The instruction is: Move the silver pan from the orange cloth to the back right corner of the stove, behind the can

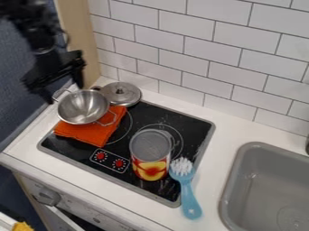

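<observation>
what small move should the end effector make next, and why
Probably ease the end effector slightly down toward the metal pot: its fingers look spread with nothing between them, and the pot, resting on the orange cloth, appears to be the nearest thing.

Your single fixed camera stood above the stove, looked down at a slant, took in sink and tiled wall from moderately near

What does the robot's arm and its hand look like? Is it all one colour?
Yes, what you see is all black! The arm is chunky, with blocky parts joined together. At its end is a black hand, wide and angular, with two fingers. I can't make out any markings.
</observation>
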{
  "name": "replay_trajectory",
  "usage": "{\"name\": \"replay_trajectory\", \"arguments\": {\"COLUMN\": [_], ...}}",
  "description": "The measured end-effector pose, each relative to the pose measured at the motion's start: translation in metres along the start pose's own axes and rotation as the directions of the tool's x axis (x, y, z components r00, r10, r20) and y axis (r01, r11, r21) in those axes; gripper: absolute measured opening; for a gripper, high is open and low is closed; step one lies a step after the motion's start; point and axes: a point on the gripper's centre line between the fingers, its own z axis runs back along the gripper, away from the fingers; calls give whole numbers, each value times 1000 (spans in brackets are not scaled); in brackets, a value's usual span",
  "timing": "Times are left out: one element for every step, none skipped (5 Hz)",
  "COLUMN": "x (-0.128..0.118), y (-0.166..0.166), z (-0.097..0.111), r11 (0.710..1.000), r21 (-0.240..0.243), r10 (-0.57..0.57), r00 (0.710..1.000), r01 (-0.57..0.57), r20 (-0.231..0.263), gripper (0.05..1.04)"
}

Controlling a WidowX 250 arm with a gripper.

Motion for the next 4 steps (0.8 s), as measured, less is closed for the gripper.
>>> {"name": "replay_trajectory", "arguments": {"x": [-8,-9,-9,-11], "y": [20,26,31,31], "z": [-12,-16,-25,-35], "r11": [999,995,994,994], "r21": [-8,-13,20,17], "r10": [-47,-96,-111,-108], "r00": [998,993,991,991], "r01": [47,97,109,107], "r20": [33,66,75,77], "gripper": [1001,1001,1001,1001]}}
